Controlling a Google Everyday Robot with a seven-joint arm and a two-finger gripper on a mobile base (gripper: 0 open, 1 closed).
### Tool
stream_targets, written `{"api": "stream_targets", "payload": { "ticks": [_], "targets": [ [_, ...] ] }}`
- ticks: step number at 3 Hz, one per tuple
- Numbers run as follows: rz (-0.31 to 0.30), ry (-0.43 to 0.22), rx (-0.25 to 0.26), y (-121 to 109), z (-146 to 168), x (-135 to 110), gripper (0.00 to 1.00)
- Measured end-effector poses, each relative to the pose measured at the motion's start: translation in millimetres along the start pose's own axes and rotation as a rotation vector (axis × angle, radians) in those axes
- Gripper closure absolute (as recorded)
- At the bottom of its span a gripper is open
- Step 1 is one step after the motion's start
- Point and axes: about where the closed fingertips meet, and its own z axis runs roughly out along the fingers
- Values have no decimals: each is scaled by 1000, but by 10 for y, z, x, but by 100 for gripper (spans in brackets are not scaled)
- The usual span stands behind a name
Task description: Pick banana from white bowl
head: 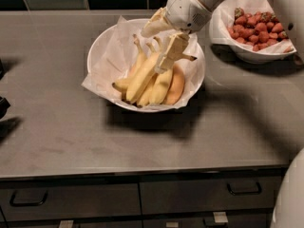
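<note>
The white bowl [96, 45], lined with crinkled white paper, stands at the back middle of the grey counter. It holds several yellow bananas and an orange-peach oval fruit [176, 86]. The longest, most curved banana [142, 78] lies diagonally on top, its stem end up to the right. My gripper [152, 51] reaches in from the upper right and hangs over the stem ends. It is open: one cream finger [169, 55] rests against the long banana's upper end, and the other finger [151, 28] points left above the stems.
A second paper-lined white bowl [247, 56] with red strawberries [256, 27] stands at the back right, under my arm. Dark objects [3, 104] show at the left edge. The counter's front edge [142, 171] runs above the drawers.
</note>
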Motion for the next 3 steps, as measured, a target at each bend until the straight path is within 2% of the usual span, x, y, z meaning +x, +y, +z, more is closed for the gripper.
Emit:
{"api": "stream_targets", "payload": {
  "ticks": [1,2,3],
  "targets": [
    [1,-12,-5,-11,56,-4,15],
    [15,-32,-15,14,150,36,11],
    [22,-36,-17,44,178,62,13]
  ]
}}
